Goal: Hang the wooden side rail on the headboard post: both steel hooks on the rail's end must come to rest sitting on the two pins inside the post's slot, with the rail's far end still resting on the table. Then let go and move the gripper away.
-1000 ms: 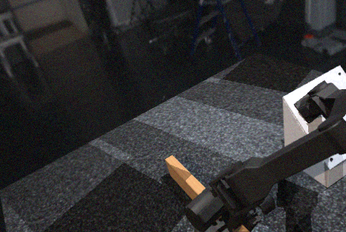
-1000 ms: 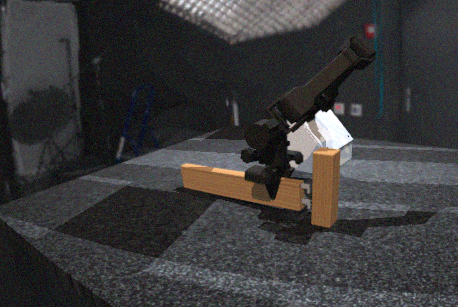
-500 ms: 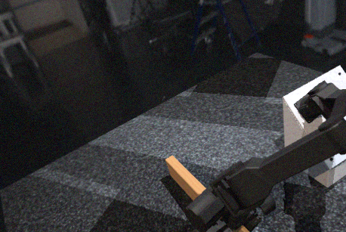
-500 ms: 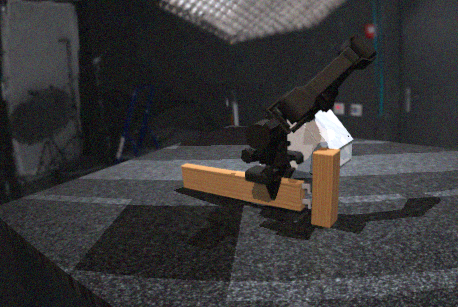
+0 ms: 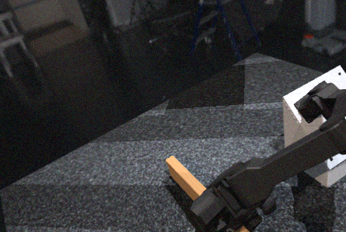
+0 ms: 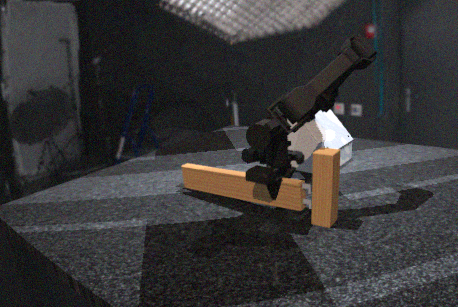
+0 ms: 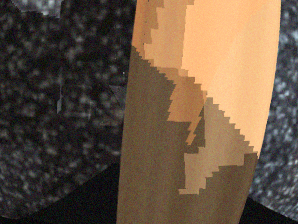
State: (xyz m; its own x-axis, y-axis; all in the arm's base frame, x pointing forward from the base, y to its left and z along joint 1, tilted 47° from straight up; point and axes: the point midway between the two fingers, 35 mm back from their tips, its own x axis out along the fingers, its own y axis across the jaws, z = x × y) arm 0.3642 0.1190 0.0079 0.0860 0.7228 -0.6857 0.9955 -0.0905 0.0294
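The wooden side rail [image 5: 185, 177] [image 6: 215, 180] [image 7: 230, 50] is a long light-brown bar. Its far end is at or very near the table, and the contact is not clear. My gripper [image 6: 272, 189] is shut on the rail near its hook end; the rail runs lengthwise through the wrist view. The grey steel hooks [image 6: 307, 194] stick out from the rail's end, close to the upright headboard post [image 6: 325, 188]. The rail's lower edge there is above the level of the post's foot. The slot and pins are hidden, so I cannot tell whether the hooks touch them.
A white and beige box [image 5: 291, 128] [image 6: 333, 130] stands behind the post and below the arm. The arm reaches down over the rail from the box's side. The dark speckled table [image 5: 125, 161] [image 6: 90, 248] ends in an edge at the left.
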